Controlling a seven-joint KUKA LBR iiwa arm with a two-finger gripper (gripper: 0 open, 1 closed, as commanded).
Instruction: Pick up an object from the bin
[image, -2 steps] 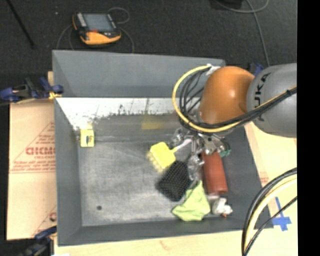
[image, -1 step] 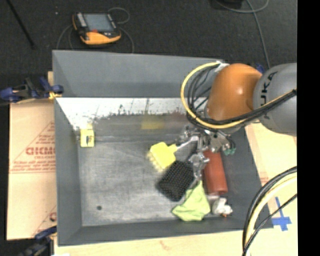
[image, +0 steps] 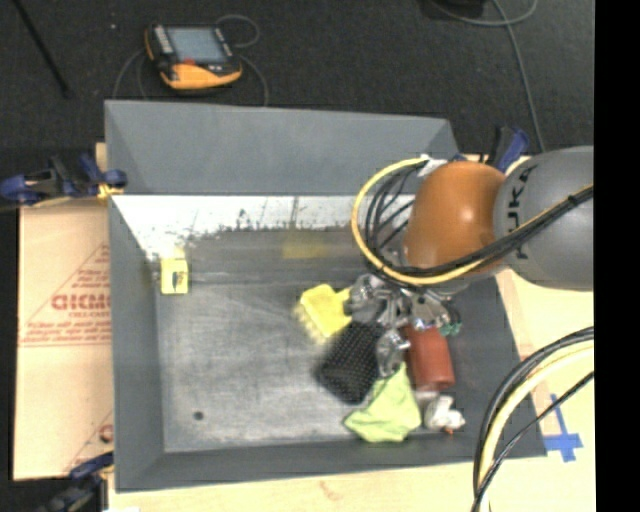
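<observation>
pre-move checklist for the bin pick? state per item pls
1. End effector low over the cluster at the right of the bin: ok.
2. Nearest things told apart, yellow block, black meshed object, red cylinder: ok.
3. Target isolated: not ok, the green cloth lies against the black object and the cylinder.
4. Something already grasped: cannot tell.
5. Cables clear of the cluster: cannot tell.

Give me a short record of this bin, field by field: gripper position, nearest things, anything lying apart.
bin: grey metal
gripper: down in the bin's right half, among a cluster of things
nearest things: yellow block, black meshed object, red cylinder
also in cluster: lime-green cloth
apart: small yellow piece at the left wall
</observation>
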